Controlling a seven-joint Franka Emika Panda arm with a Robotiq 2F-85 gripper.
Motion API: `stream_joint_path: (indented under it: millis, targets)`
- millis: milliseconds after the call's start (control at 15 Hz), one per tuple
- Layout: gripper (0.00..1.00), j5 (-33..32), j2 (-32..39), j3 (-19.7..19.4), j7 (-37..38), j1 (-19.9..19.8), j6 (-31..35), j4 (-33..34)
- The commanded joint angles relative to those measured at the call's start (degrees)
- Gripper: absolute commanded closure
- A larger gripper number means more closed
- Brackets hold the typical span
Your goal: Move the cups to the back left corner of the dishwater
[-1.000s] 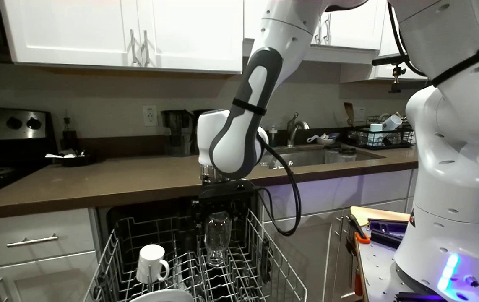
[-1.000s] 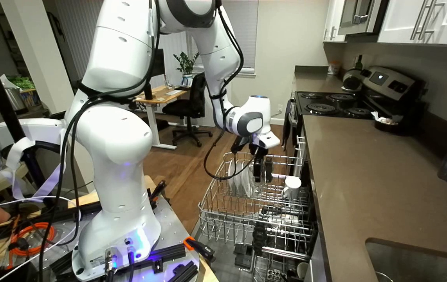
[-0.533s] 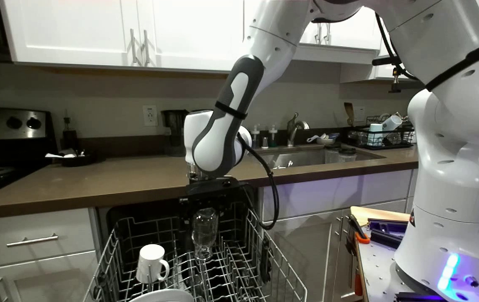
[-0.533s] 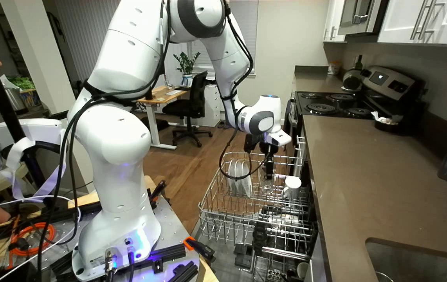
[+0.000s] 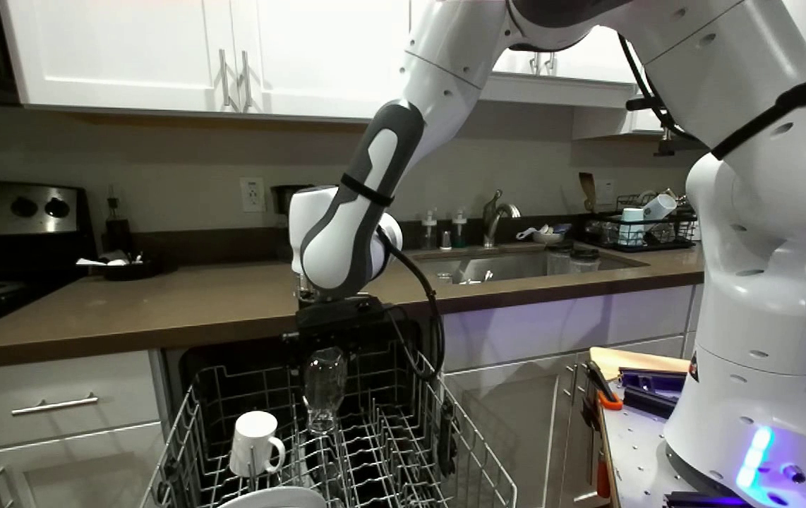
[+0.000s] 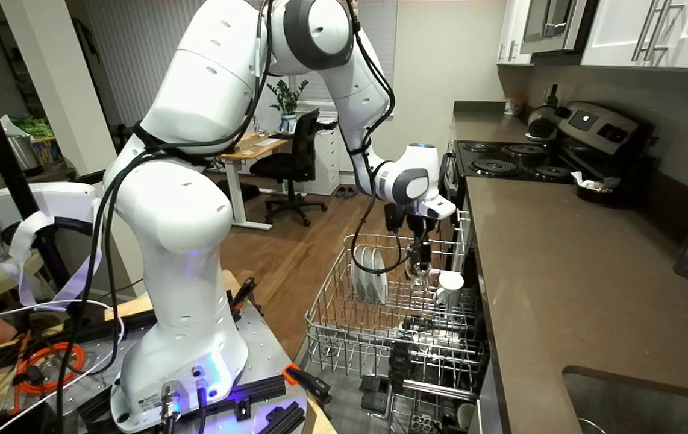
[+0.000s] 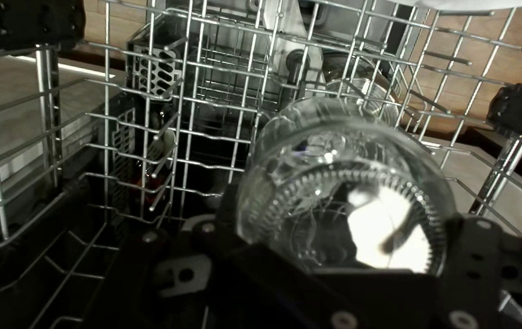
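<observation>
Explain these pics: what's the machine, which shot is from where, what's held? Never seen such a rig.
The big white machine is a robot arm with a black gripper at its end. Both wide pictures are shot from outside the robot; the close-up is shot from its wrist. The gripper is closed around a clear glass, base toward the wrist. Below is a pulled-out dishwasher rack with a white mug and white plates on edge; whether the glass touches the rack isn't clear.

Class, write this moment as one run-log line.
gripper: closed on clear glass | white mug: in dishwasher rack, unheld | white plates: in same rack | glass touching rack: unclear
</observation>
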Motion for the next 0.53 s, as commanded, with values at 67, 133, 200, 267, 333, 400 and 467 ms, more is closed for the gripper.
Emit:
stream_joint_path:
  millis: [67, 133, 200, 267, 333, 400, 467]
  targets:
    - [0.11, 0.1, 0.2, 0.1, -0.2, 0.0, -0.1, 0.3]
    - [0.11, 0.1, 0.3, 0.1, -0.2, 0.0, -0.1, 0.4]
    - [0.11, 0.1, 0.3, 0.1, -0.2, 0.0, -0.1, 0.4]
    - [0.11, 0.1, 0.3, 0.1, -0.2, 0.0, -0.1, 0.4]
    - [0.36, 0.1, 0.4, 0.1, -0.2, 0.0, -0.1, 0.4]
    - [0.36, -0.5, 0.5, -0.5, 0.1, 0.5, -0.2, 0.6]
    - [0.36, -1.0, 0.6, -0.9, 0.1, 0.8, -0.2, 0.9]
